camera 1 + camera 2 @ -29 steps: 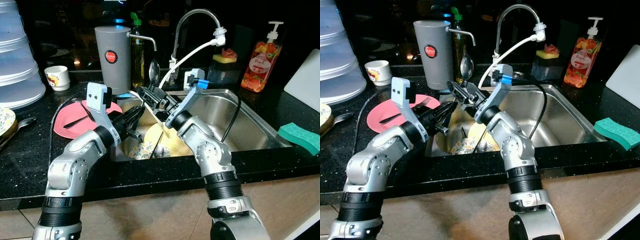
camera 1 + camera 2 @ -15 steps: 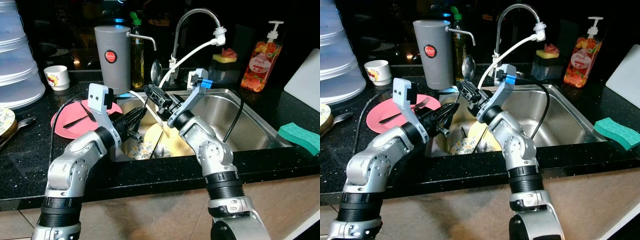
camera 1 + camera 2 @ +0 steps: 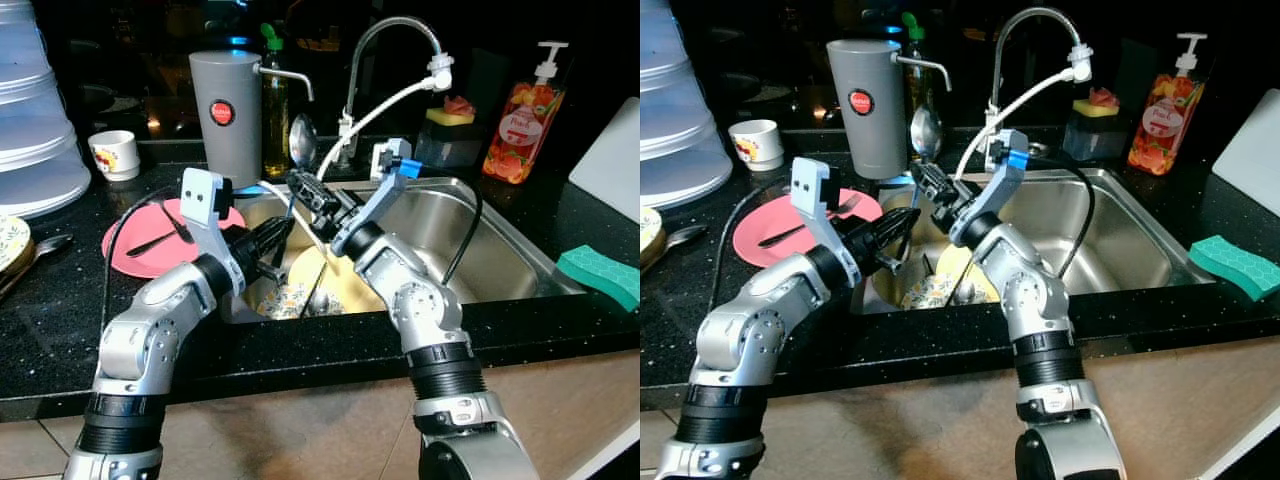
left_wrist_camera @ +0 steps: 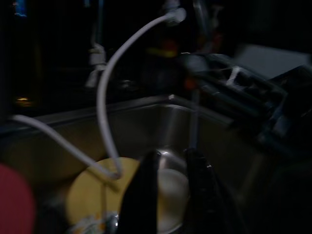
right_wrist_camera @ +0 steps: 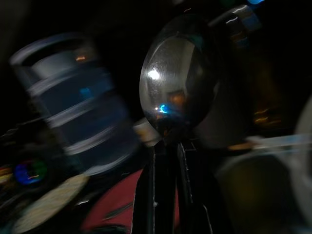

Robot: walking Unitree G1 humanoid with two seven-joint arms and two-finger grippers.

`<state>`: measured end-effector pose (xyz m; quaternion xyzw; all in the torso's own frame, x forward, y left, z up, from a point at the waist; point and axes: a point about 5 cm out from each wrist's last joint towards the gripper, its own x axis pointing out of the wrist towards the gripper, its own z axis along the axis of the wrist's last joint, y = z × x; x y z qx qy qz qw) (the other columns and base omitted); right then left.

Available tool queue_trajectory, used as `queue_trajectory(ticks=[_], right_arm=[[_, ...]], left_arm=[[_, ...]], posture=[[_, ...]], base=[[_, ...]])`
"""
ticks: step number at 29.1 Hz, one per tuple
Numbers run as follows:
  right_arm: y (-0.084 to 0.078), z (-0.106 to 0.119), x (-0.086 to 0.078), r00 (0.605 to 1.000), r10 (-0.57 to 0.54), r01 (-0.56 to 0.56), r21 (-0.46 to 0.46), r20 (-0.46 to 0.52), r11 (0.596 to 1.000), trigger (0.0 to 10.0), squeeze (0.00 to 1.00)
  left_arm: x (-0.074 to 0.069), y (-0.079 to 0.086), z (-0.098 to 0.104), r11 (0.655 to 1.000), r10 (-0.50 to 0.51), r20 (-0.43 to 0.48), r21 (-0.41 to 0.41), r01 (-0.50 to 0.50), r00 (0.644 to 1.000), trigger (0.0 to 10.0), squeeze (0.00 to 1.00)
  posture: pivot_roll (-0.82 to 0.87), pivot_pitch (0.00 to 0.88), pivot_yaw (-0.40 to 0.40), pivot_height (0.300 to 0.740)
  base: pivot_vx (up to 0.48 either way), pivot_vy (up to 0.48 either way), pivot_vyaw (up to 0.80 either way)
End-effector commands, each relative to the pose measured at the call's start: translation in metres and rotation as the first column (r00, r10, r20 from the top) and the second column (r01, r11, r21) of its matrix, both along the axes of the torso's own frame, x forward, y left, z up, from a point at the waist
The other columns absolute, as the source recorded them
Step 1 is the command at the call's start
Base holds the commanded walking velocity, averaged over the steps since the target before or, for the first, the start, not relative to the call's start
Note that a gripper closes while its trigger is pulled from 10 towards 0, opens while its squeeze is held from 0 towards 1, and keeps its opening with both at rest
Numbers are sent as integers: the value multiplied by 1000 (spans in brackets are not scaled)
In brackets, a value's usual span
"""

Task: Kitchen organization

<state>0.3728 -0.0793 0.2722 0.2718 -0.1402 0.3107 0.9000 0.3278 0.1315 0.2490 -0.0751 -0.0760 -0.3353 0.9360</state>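
Two grippers working over the sink point(image 3: 500, 255): right gripper point(image 3: 303, 184) clamping a spoon point(image 3: 302, 140), bowl upward, near the grey canister point(image 3: 225, 115); left gripper point(image 3: 280, 238) hanging above the yellow plate point(image 3: 335, 285), fingers nearly closed, gripping nothing.

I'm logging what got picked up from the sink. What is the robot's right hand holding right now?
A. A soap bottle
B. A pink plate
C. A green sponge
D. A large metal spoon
D. The right hand is shut on the handle of a large metal spoon, whose bowl stands up above the sink, beside the grey canister.
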Motion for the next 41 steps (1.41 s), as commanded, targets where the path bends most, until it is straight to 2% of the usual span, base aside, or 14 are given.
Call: queue_trajectory(ticks=[1, 4, 5, 15, 26, 31, 32, 33, 34, 37, 38, 39, 40, 41], right_arm=[[-11, -2, 6, 995, -100, 101, -44, 30, 994, 0, 0], [-17, -10, 9, 983, -178, 183, -103, 53, 978, 0, 0], [-19, -15, 10, 978, -199, 205, -119, 57, 972, 0, 0], [-11, -85, 5, 967, -252, 247, -311, 23, 918, 0, 0], [0, -101, 1, 968, -251, 244, -353, 25, 903, 0, 0], [-2, -101, 4, 967, -254, 243, -369, 22, 897, 4667, 0], [-3, -102, 5, 965, -261, 249, -377, 21, 892, 10000, 741], [-3, -102, 5, 965, -261, 249, -377, 21, 892, 10000, 741], [-4, -102, 6, 964, -264, 251, -381, 19, 890, 10000, 1000], [-5, -103, 7, 961, -275, 258, -398, 14, 880, 10000, 1000], [-6, -103, 7, 960, -281, 262, -404, 12, 876, 10000, 714], [-6, -104, 8, 959, -284, 264, -408, 11, 874, 10000, 714], [-6, -104, 8, 957, -290, 269, -412, 12, 871, 10000, 0], [-6, -104, 8, 956, -293, 272, -414, 13, 869, 10000, 0]], left_arm=[[5, 9, -4, 995, 83, 1, 52, -83, 997, 10000, 1000], [9, 15, -8, 985, 139, -8, 109, -137, 990, 10000, 682], [9, 16, -11, 981, 139, -7, 135, -137, 990, 10000, 0], [-5, -4, -35, 951, -41, -44, 306, 53, 998, 10000, 0], [-6, -3, -52, 908, -38, -104, 412, 78, 994, 10000, 0], [-4, 0, -55, 898, -18, -113, 436, 66, 993, 10000, 0], [-4, 0, -56, 892, -15, -113, 448, 64, 994, 10000, 0], [-4, 0, -56, 892, -15, -113, 448, 64, 994, 10000, 0], [-3, 0, -56, 891, -13, -113, 450, 63, 994, 10000, 0], [-3, 1, -56, 889, -9, -112, 454, 60, 994, 10000, 0], [-3, 2, -56, 889, -7, -113, 455, 58, 994, 10000, 0], [-3, 2, -56, 888, -6, -114, 456, 58, 993, 10000, 0], [-3, 3, -57, 888, -3, -114, 457, 55, 993, 10000, 0], [-3, 3, -57, 887, 0, -115, 458, 53, 993, 10000, 0]], posture=[[50, 0, -7, 740], [51, 0, -7, 740], [51, 0, -7, 740], [57, 17, -12, 740], [58, 25, -17, 740], [53, 23, -16, 740], [54, 23, -16, 740], [54, 23, -16, 740], [54, 23, -16, 740], [54, 23, -16, 740], [54, 23, -16, 740], [54, 23, -16, 740], [54, 23, -16, 740], [54, 23, -16, 740]], base=[[0, 0, 0], [0, 0, 0], [0, 0, 0], [0, 0, 0], [0, 0, 0], [0, 0, 0], [0, 0, 0], [0, 0, 0], [0, 0, 0], [0, 0, 0], [0, 0, 0], [0, 0, 0], [0, 0, 0], [0, 0, 0]])
